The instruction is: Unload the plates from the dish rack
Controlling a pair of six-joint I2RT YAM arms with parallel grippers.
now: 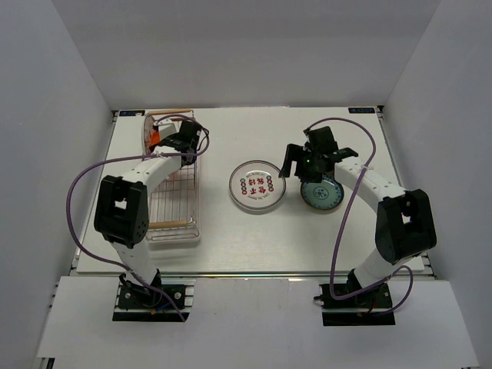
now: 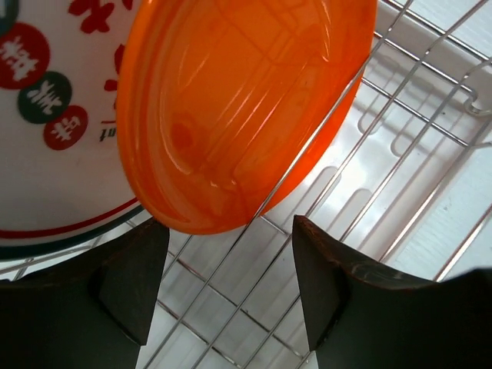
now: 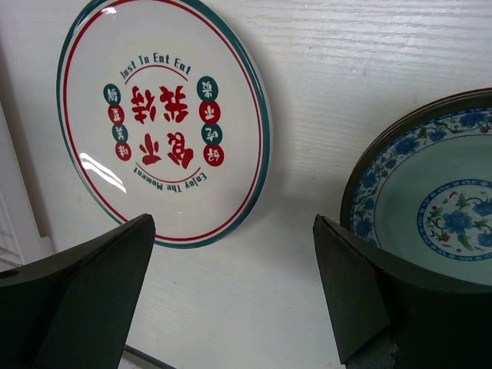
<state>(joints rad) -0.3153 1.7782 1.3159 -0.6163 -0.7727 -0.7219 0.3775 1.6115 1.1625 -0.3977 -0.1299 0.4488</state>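
The dish rack (image 1: pixel 173 201), a silver wire basket with wooden handles, stands at the left. At its far end the plain orange-red plate (image 1: pixel 155 137) stands on edge against a white plate with a green and red rim band (image 1: pixel 144 129). My left gripper (image 1: pixel 172 143) is open and empty just beside them. In the left wrist view the orange-red plate (image 2: pixel 238 108) sits just beyond my open left gripper (image 2: pixel 231 261), with the white plate (image 2: pixel 54 154) behind it. A white plate with red-green marks (image 1: pixel 257 185) and the teal-blue plate (image 1: pixel 321 193) lie flat on the table. My right gripper (image 1: pixel 306 171) is open and empty above the gap between them. The yellow plate is out of view.
The rack's wire floor (image 2: pixel 400 115) is bare on the near side. White walls enclose the table (image 1: pixel 231 246) at left, right and back. In the right wrist view, bare table shows between the white plate (image 3: pixel 161 115) and the teal-blue plate (image 3: pixel 438 207), under my right gripper (image 3: pixel 234 261).
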